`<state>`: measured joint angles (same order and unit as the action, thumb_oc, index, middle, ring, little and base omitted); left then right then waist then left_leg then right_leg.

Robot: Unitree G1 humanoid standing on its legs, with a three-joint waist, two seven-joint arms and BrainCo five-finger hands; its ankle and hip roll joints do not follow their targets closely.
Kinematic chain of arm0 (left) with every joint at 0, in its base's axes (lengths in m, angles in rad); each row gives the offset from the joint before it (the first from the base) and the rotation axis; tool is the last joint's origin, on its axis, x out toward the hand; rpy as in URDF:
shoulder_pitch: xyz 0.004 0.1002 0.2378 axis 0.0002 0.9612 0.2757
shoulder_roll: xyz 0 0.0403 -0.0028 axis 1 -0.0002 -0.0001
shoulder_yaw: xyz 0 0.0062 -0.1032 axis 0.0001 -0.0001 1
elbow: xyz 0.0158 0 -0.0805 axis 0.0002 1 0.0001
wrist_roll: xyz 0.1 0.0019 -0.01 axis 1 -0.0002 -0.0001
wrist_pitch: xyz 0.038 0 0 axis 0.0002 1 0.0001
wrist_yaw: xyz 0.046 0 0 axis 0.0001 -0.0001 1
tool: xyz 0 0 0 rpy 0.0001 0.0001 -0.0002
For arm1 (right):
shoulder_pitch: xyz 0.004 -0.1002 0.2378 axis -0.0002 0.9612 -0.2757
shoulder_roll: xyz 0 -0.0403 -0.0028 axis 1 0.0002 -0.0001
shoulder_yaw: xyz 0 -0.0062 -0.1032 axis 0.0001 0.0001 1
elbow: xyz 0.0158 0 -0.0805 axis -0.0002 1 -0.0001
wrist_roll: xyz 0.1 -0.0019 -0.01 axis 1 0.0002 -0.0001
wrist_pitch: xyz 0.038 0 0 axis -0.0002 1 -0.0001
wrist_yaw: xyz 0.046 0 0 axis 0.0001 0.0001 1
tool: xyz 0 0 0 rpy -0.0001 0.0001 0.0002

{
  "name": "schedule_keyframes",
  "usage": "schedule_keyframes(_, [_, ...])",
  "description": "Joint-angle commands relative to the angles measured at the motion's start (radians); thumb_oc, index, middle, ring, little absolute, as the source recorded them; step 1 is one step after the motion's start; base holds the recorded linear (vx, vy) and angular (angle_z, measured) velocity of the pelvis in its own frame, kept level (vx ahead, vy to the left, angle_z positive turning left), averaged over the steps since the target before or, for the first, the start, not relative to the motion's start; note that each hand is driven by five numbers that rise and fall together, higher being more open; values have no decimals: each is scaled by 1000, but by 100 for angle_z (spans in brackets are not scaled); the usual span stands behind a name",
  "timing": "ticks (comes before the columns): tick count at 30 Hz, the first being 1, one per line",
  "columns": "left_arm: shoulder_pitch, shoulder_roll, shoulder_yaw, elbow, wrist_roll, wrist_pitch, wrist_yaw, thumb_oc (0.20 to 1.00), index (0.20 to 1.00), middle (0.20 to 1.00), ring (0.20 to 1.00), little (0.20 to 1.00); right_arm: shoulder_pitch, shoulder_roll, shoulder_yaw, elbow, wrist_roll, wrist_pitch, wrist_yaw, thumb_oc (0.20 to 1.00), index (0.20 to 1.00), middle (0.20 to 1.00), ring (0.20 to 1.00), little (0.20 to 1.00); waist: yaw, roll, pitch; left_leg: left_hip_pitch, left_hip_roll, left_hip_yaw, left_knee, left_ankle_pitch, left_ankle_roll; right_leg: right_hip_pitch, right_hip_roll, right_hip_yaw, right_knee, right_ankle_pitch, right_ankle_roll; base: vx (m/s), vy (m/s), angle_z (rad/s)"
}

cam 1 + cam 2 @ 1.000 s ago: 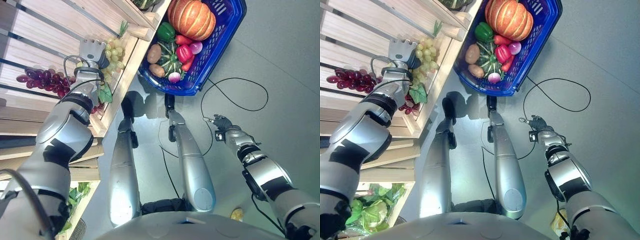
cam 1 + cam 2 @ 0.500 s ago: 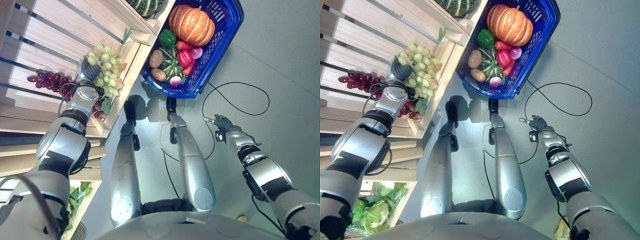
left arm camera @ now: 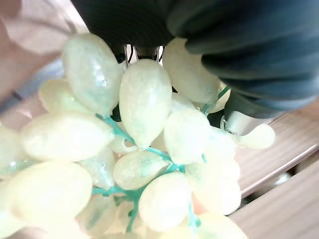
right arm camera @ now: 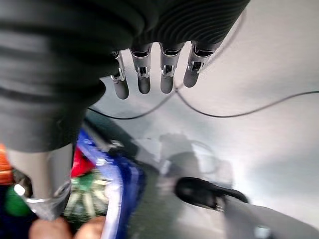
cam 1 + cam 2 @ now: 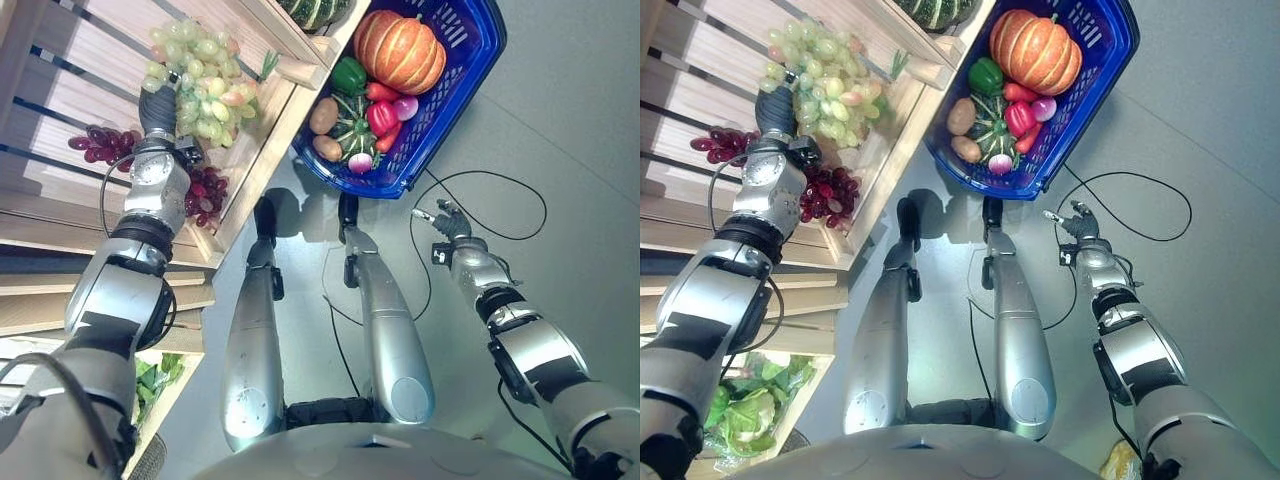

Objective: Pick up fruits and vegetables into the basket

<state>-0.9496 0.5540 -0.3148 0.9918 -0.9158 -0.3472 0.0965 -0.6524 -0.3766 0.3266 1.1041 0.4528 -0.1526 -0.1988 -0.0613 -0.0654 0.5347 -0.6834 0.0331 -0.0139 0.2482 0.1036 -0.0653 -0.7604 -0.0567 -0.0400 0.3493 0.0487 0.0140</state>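
The green grapes [image 5: 198, 80] have risen off the wooden crate [image 5: 262, 140] since a second ago, now hanging from the left hand [image 5: 158, 108], whose fingers curl round the bunch. Red grapes [image 5: 200, 193] lie in the crate below. The blue basket [image 5: 462, 80] on the floor holds a pumpkin [image 5: 405, 52], green pepper [image 5: 348, 76], potatoes and radishes. The right hand [image 5: 1072, 222] has lifted slightly, fingers relaxed and empty.

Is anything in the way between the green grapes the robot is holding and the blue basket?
Partly. The left hand holds the green grapes over the wooden shelf. The shelf's raised front edge lies between them and the blue basket, so they must pass over it. Nothing else visible blocks the way.
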Motion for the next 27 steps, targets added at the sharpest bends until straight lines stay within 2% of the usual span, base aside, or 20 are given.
schedule_keyframes(1, [35,-24,86,-99,-106,-122,-72,200,200,200,200,200,90,-47,-21,-133,32,-75,-80,1000,1000,1000,1000,1000,-7,41,-15,5,-40,-21,42,-72,11,63,35,-2,-5,-49,42,-5,7,3])
schedule_keyframes(2, [51,-36,90,-135,-138,-143,-98,200,200,200,200,200,104,-43,-15,-211,5,-92,-119,1000,1000,1000,1000,1000,-8,40,-15,13,-43,-22,43,-80,12,70,33,-4,-4,-56,43,0,0,0])
schedule_keyframes(8, [96,-73,108,-258,-183,-191,-174,200,200,200,200,200,128,-39,8,-467,-60,-117,-212,1000,1000,1000,1000,1000,-11,38,-15,16,-46,-19,38,-81,11,73,27,-8,-12,-54,45,-6,3,2])
schedule_keyframes(11, [137,-103,112,-339,-171,-210,-210,200,200,200,200,200,149,-34,5,-585,-185,-162,-248,1000,1000,1000,1000,1000,-9,41,-15,19,-48,-19,31,-81,14,77,25,-12,-16,-56,48,0,3,1])
schedule_keyframes(14, [169,-134,119,-396,-150,-221,-241,200,200,200,200,200,153,-29,-3,-697,-273,-162,-268,1000,1000,1000,1000,1000,-7,47,-15,19,-51,-17,31,-81,16,78,20,-14,-14,-60,51,2,12,4])
schedule_keyframes(20, [219,-184,116,-511,-91,-236,-287,200,200,200,200,200,138,-23,-6,-895,-425,-156,-252,1000,1000,1000,1000,1000,-3,65,-15,22,-56,-13,20,-75,19,80,9,-16,-19,-60,56,7,28,-1])
schedule_keyframes(27, [232,-194,97,-617,-39,-230,-316,200,200,200,200,200,87,-44,31,-1014,-461,-134,-161,1000,1000,1000,1000,1000,6,79,-15,26,-58,-7,13,-70,20,82,-1,-18,-23,-59,56,0,0,0])
